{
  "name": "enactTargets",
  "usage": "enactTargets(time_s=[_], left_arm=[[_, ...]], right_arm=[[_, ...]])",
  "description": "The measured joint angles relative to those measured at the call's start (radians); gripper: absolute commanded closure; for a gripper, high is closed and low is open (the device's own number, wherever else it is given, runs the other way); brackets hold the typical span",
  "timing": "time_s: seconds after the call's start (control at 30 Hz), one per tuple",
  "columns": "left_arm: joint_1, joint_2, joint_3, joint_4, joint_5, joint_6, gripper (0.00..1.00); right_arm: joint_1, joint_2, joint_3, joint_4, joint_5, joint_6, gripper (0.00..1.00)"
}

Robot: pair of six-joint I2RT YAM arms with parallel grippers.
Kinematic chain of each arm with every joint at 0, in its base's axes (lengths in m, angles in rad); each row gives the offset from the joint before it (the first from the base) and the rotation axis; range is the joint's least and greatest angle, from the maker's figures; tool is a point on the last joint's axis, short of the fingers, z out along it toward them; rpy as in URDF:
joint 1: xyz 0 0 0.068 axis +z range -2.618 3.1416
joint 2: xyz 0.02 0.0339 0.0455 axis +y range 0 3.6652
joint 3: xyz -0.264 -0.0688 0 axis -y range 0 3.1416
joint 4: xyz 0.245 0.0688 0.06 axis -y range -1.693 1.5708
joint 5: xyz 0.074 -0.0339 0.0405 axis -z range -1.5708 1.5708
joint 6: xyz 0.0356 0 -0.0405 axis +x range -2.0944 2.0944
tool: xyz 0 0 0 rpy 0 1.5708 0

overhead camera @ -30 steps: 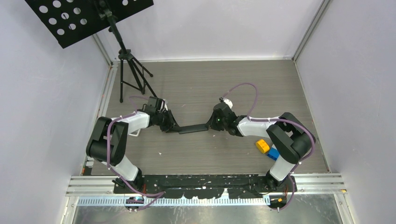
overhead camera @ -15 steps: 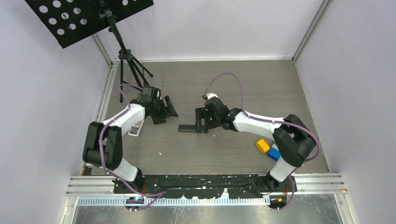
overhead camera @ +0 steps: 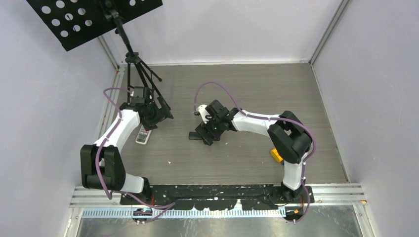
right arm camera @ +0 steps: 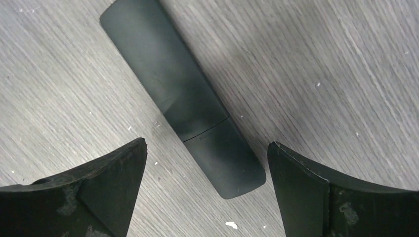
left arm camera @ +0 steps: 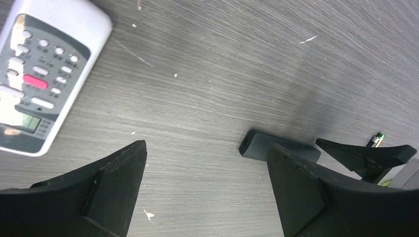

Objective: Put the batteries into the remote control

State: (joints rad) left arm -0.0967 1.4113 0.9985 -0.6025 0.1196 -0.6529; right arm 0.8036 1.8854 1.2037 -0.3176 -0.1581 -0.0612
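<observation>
Remote control [right arm camera: 184, 101], black and slim, lies flat on the table [overhead camera: 276, 94], smooth side up, under the right gripper [right arm camera: 206, 145], whose jaws gape wide and empty. One battery [left arm camera: 378, 139] lies just beyond it. The left gripper [left arm camera: 206, 145], equally wide, holds nothing, near a white remote [left arm camera: 44, 74].

Matt black plastic remote [right arm camera: 183, 98] — grey wood-grain tabletop [right arm camera: 336, 74] — smooth white plastic remote [left arm camera: 91, 22]
</observation>
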Motion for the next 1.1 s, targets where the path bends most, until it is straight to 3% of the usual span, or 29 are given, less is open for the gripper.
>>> enactTargets(time_s=[0.3, 0.37, 0.5, 0.6, 0.87, 1.1], left_arm=[[0.148, -0.021, 0.000, -0.043, 0.097, 0.032, 0.09], [0.180, -0.021, 0.000, -0.042, 0.123, 0.032, 0.09], [0.197, -0.021, 0.000, -0.043, 0.154, 0.032, 0.09], [0.197, -0.021, 0.000, -0.043, 0.165, 0.032, 0.09], [0.197, 0.000, 0.034, -0.068, 0.159, 0.033, 0.10], [0.197, 0.054, 0.090, -0.080, 0.079, 0.034, 0.10]], right_arm=[[0.029, 0.064, 0.081, -0.034, 0.044, -0.102, 0.17], [0.039, 0.077, 0.090, -0.024, 0.081, -0.109, 0.25], [0.047, 0.091, 0.104, -0.001, 0.125, -0.082, 0.50], [0.047, 0.116, 0.136, 0.013, 0.175, -0.025, 0.58], [-0.059, 0.136, 0.151, 0.053, 0.239, 0.148, 0.61], [-0.217, 0.190, 0.211, 0.090, 0.402, 0.241, 0.59]])
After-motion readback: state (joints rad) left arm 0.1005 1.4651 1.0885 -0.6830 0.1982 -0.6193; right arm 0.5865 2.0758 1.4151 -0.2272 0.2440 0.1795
